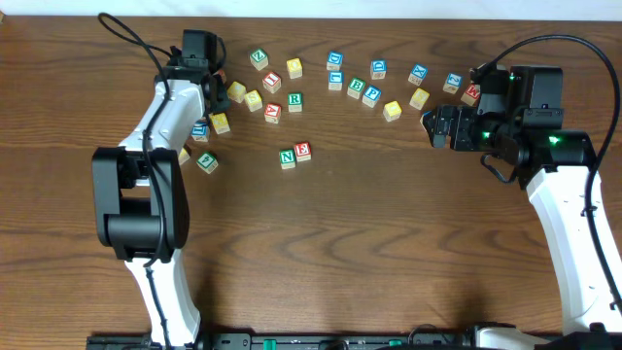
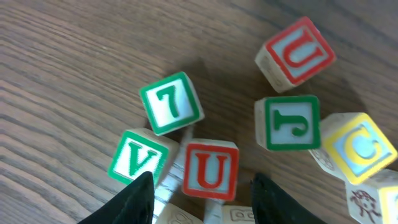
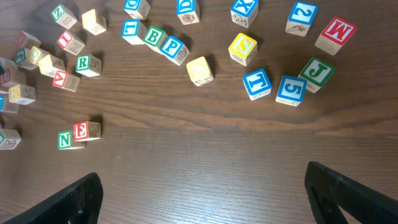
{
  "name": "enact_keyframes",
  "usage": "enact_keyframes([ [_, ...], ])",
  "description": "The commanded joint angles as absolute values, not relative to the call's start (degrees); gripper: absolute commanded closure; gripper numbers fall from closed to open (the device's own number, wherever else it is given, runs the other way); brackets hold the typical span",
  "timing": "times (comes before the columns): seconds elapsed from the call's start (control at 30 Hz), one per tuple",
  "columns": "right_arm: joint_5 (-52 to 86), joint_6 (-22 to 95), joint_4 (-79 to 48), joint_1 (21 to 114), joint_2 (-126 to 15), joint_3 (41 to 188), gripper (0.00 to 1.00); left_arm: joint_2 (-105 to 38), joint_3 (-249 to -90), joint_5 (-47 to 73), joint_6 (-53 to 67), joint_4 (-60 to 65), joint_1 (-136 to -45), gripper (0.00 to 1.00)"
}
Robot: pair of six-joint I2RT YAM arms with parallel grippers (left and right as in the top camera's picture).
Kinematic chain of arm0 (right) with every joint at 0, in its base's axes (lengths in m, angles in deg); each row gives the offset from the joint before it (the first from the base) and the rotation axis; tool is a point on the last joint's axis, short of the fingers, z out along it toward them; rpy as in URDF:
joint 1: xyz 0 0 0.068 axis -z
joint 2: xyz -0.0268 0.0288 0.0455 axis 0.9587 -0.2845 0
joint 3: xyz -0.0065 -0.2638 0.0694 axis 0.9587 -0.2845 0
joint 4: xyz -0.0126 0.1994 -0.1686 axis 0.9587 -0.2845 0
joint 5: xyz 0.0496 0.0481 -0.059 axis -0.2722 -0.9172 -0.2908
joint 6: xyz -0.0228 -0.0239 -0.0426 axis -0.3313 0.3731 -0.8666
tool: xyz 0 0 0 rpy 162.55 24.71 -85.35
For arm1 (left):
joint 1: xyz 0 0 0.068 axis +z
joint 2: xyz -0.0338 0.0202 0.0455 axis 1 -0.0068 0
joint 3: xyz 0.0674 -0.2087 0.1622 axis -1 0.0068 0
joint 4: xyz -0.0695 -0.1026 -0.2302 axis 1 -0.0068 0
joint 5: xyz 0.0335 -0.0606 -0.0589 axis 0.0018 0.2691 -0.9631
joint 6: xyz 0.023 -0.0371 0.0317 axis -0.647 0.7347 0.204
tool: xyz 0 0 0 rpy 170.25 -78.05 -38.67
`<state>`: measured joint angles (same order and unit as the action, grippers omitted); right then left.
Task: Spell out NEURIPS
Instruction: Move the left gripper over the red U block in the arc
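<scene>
N cube [image 1: 288, 157] and E cube [image 1: 303, 151] sit touching mid-surface [image 1: 389, 243], N on the left. Left pincer [image 2: 201, 176] is spread open either side of a red U cube [image 2: 210, 171] in the far-left bunch. Right pincer [image 3: 202, 171] is wide open too, gripping nothing, over on the right.
</scene>
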<state>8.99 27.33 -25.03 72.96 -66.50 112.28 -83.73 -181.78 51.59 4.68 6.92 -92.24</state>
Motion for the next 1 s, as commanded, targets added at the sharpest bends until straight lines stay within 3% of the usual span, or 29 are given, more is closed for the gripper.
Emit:
enact_keyframes([
  [0.0,9.0,28.1,-25.1,72.6,-66.8,113.4,0.01,-84.9,-182.0,52.4,4.3,7.1,-91.8,0.51],
  [0.17,9.0,28.1,-25.1,72.6,-66.8,113.4,0.01,-86.0,-182.0,47.3,2.7,7.7,-91.8,0.51],
  [0.97,9.0,28.1,-25.2,72.6,-66.8,113.4,0.01,-86.4,-179.4,49.1,2.2,10.2,-91.0,0.51],
])
